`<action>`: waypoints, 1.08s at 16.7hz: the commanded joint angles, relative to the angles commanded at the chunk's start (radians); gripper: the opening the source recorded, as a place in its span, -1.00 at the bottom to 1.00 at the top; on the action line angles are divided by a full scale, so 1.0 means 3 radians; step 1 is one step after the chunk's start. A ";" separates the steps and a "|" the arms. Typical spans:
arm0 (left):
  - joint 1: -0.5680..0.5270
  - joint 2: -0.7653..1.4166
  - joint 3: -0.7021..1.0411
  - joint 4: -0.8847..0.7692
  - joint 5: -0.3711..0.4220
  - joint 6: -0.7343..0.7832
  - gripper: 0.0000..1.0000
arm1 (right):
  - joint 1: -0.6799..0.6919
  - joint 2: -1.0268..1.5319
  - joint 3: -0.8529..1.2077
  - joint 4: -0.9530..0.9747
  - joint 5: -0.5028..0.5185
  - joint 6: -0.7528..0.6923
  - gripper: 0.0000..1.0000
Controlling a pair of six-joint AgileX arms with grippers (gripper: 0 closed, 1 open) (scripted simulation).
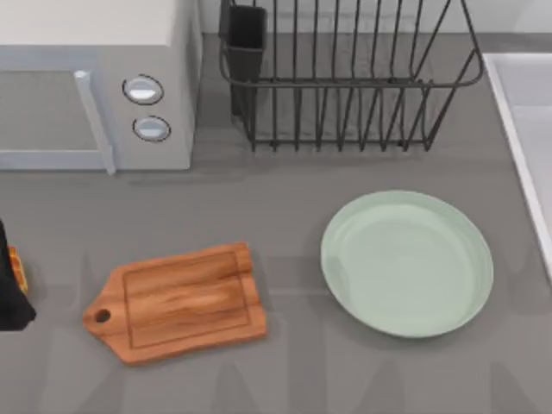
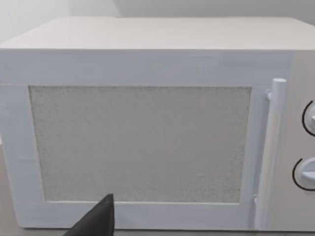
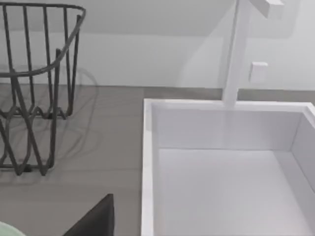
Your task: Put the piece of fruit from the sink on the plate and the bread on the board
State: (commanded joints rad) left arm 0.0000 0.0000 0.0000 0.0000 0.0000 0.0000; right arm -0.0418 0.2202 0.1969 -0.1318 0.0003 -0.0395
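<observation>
Grey tabletop (image 1: pixel 285 216) carries the board (image 1: pixel 181 302) and the plate (image 1: pixel 405 263), both bare. At its left edge, a sliver of bread (image 1: pixel 17 269) is seen against the left jaws (image 1: pixel 10 297), the board lying rightward; whether either arm's jaws are closed cannot be told. The sink (image 3: pixel 147 147) is faced by the right arm.

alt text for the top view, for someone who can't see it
Overhead view of a grey counter with a brown wooden board at lower left and an empty pale green plate to its right. A white microwave and a black wire dish rack stand behind them, and the sink's rim runs along the right edge.
</observation>
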 joint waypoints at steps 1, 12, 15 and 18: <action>0.0000 0.0000 0.0000 0.0000 0.0000 0.0000 1.00 | -0.0042 0.0244 0.0199 -0.0131 0.0000 -0.0039 1.00; 0.0000 0.0000 0.0000 0.0000 0.0000 0.0000 1.00 | -0.0626 0.4016 0.2986 -0.1975 0.0004 -0.0592 1.00; 0.0000 0.0000 0.0000 0.0000 0.0000 0.0000 1.00 | -0.0772 0.4991 0.3682 -0.2435 0.0005 -0.0730 1.00; 0.0000 0.0000 0.0000 0.0000 0.0000 0.0000 1.00 | -0.0886 0.5738 0.4225 -0.2794 0.0006 -0.0838 1.00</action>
State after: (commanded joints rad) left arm 0.0000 0.0000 0.0000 0.0000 0.0000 0.0000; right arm -0.3076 1.9417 1.4645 -0.9700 0.0021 -0.2909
